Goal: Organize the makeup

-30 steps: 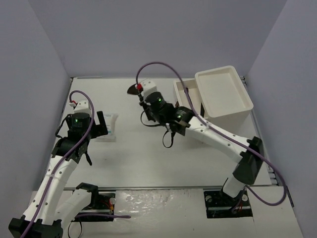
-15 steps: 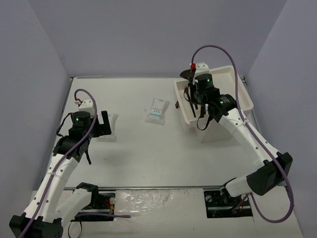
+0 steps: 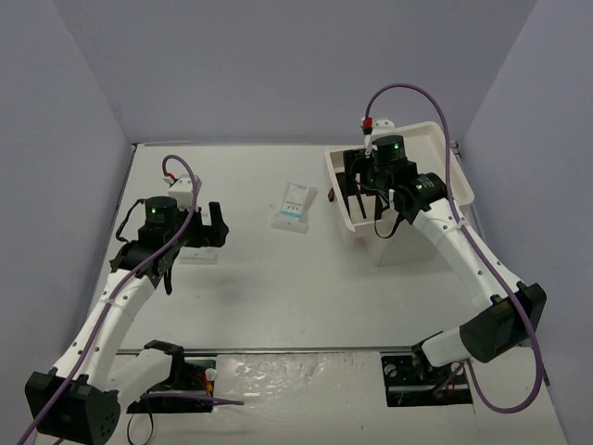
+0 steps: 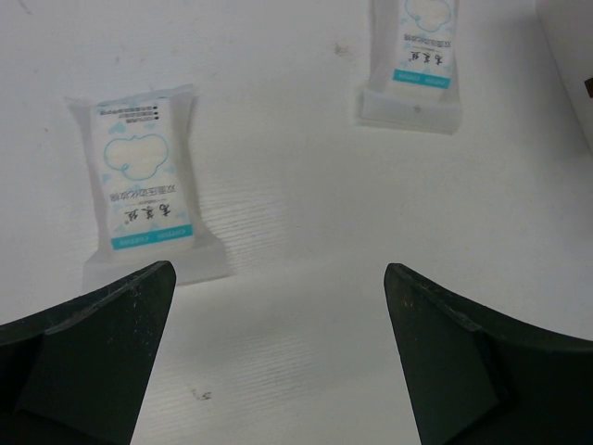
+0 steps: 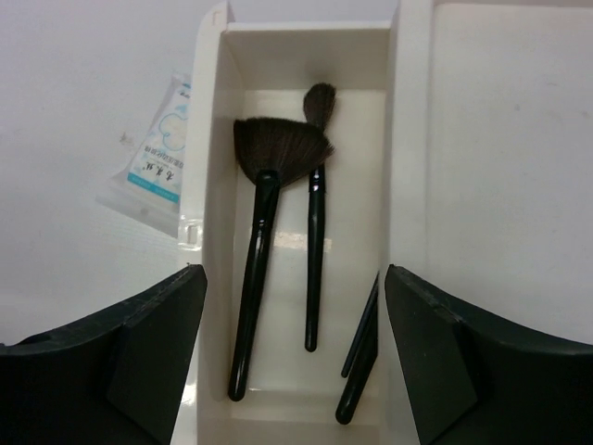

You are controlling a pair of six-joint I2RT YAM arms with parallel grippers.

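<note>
The fingers (image 4: 102,352) of the left gripper (image 4: 278,273) are spread wide, and nothing is held between them. They are poised over the bare table (image 4: 306,232). Just beyond the left finger a near packet (image 4: 144,176), white with blue print, lies flat, its nearest corner close to that fingertip. A far packet (image 4: 422,56) of the same kind lies farther out and to the right, near the wall of the white box (image 4: 570,46). From the overhead camera, most of the near packet is covered by the left gripper. The far packet lies in the open between the two arms.

The fingers (image 5: 139,362) of the right gripper (image 5: 287,278) are likewise parted and empty. They are hung over the narrow compartment (image 5: 371,185) of the white box, so that its near end is framed by the two pads. Inside it a fan brush (image 5: 262,250) and a slim brush (image 5: 315,241) lie side by side with their heads toward the far end. The edge of the fan bristles meets the slim brush just below its head. A dark stick (image 5: 361,357) is tilted against the right wall at the near corner; whether it is one piece or two cannot be told. A wide tray (image 5: 491,167) adjoins the compartment on the right. The far packet is seen just outside the left wall.
</note>
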